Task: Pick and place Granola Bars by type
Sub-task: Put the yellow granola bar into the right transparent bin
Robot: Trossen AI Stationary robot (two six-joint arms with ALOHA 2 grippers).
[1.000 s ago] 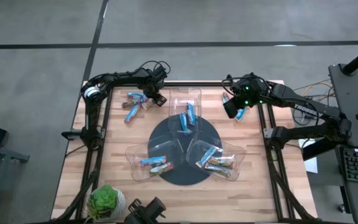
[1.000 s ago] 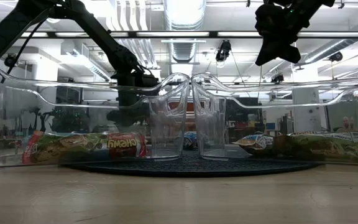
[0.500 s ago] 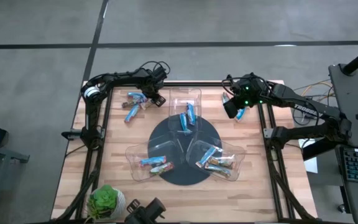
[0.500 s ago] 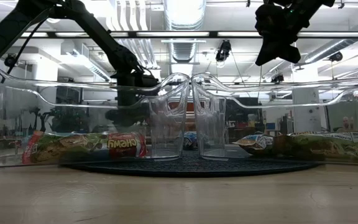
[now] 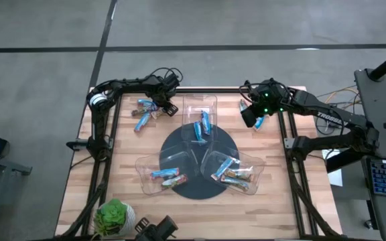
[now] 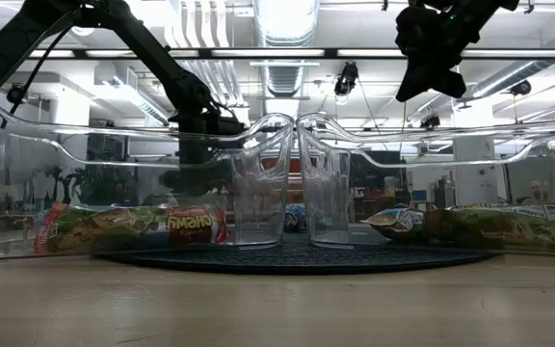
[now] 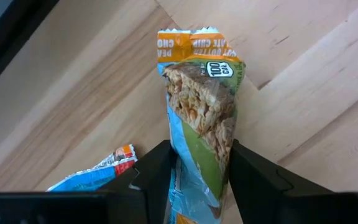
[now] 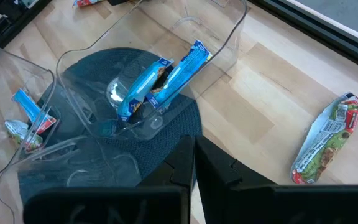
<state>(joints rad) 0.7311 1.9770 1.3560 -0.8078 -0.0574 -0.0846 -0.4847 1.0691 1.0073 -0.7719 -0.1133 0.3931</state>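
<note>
We see the left end effector down near the far left corner of the tabletop, among a small cluster of loose granola bars. In its wrist view the two dark fingers stand part open on either side of one granola bar, a wrapper with an orange end, a light blue and green body and a picture of oats; the bar's free end lies over the bare wood. A second bar, blue with an orange tip, lies just beside the left finger.

The right end effector hangs above the tabletop near the far right edge, its fingers pressed together with nothing between them. Just beside it on the wood we find a single green-and-red bar.

In the middle sits a dark round mat carrying three clear trays. The far tray holds blue bars. The near left tray holds a blue bar and a tan one, and the near right tray holds several mixed bars; from above we cannot sort their types with confidence. A potted plant stands at the near left corner.
</note>
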